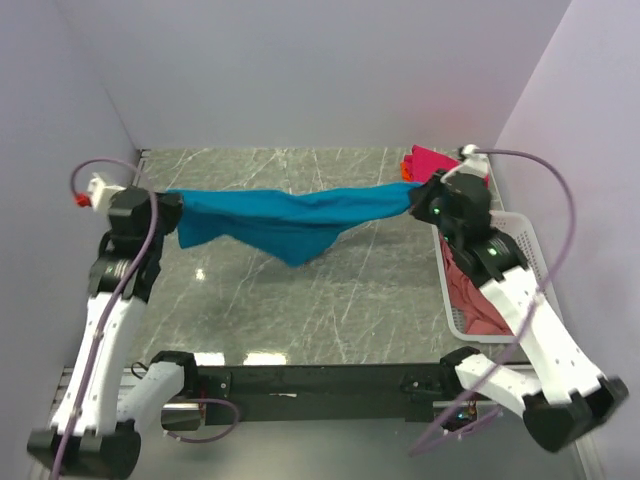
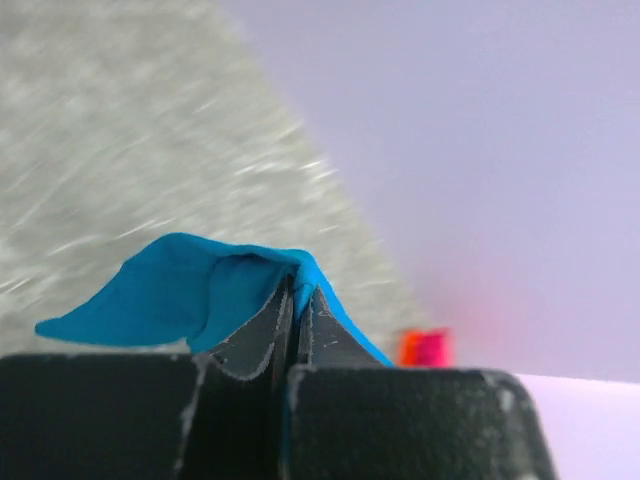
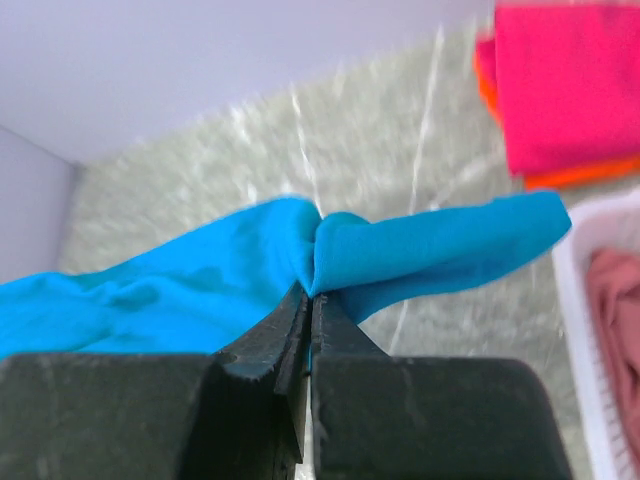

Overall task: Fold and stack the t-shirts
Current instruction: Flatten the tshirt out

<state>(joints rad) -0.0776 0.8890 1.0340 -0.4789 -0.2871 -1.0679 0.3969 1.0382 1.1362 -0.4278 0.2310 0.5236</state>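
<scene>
The teal-blue t-shirt (image 1: 285,215) hangs stretched in the air between both arms, sagging in the middle above the table. My left gripper (image 1: 172,208) is shut on its left end; in the left wrist view the cloth (image 2: 180,290) bunches over the closed gripper (image 2: 296,292). My right gripper (image 1: 415,200) is shut on its right end; the right wrist view shows the blue fabric (image 3: 200,290) pinched at the closed gripper (image 3: 309,292). A magenta-pink t-shirt (image 1: 432,160) lies folded on an orange one (image 3: 560,172) at the back right. A dusty salmon-pink t-shirt (image 1: 472,295) sits in the basket.
A white lattice basket (image 1: 525,240) stands at the table's right edge, beside the right arm. The grey marble table (image 1: 300,300) is enclosed by lilac walls at the back and on both sides. Cables loop from both wrists.
</scene>
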